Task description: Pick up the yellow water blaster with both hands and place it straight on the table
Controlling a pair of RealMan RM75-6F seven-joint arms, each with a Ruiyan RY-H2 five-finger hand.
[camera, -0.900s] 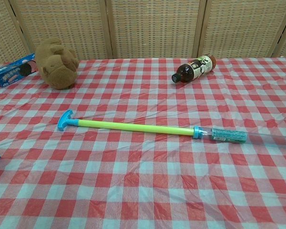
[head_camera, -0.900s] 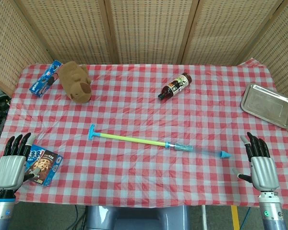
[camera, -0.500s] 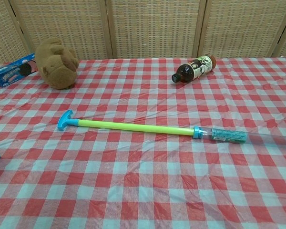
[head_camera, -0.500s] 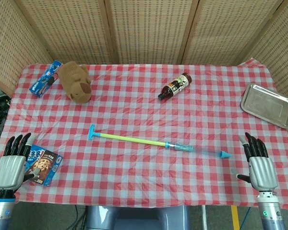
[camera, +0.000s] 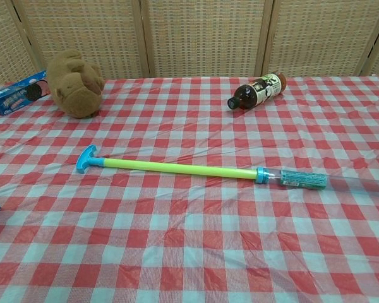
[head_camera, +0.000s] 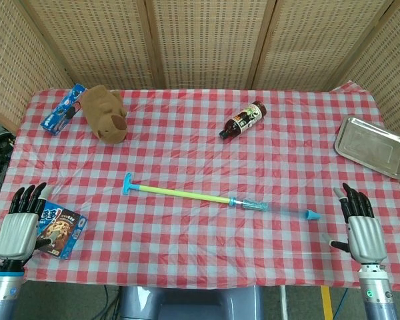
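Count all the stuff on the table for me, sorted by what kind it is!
Water blaster: 1
Bottle: 1
Plush toy: 1
Snack boxes: 2, the blue box and the cookie box
Metal tray: 1
Total: 6

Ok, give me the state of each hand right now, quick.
Left hand: open, fingers apart, holding nothing, beside the cookie box.
Right hand: open, fingers apart, holding nothing.

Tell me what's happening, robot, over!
Left hand open, right hand open, both at the near edge. Yellow water blaster flat on the cloth, slanted, untouched. Cookie box beside left hand; nothing blocks the blaster.
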